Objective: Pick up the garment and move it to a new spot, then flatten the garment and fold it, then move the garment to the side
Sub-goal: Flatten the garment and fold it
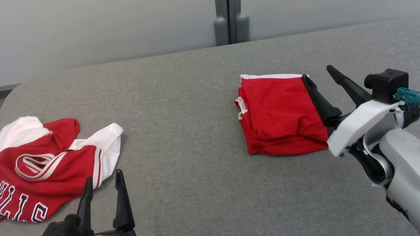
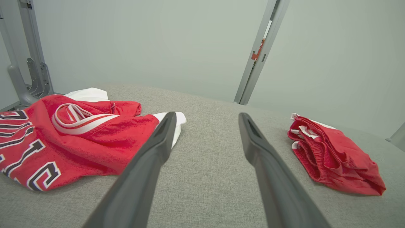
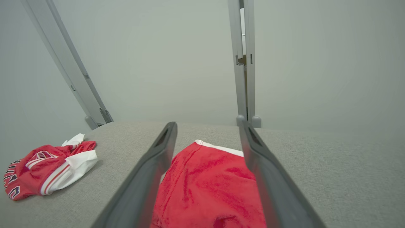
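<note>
The right gripper point(image 1: 316, 72) is standing with its fingers spread wide, gripping nothing. Its left finger is lying across the right edge of the garment point(image 1: 279, 117), though whether it is touching the cloth is unclear. Its other finger is hanging over the table point(image 1: 188, 137) just beside that edge. In the right wrist view the red cloth is showing between both fingers.

The garment is lying folded on the table's right half, with white trim running along its far edge and its stacked layers facing left. Grey surface is showing on every side of it.

The left gripper point(image 1: 103, 176) is also holding its fingers apart and empty, hovering just beside the near hem of the jersey point(image 1: 33, 165). The jersey is lying crumpled against the table's left rim. A broad open stretch is separating the jersey from the garment.
</note>
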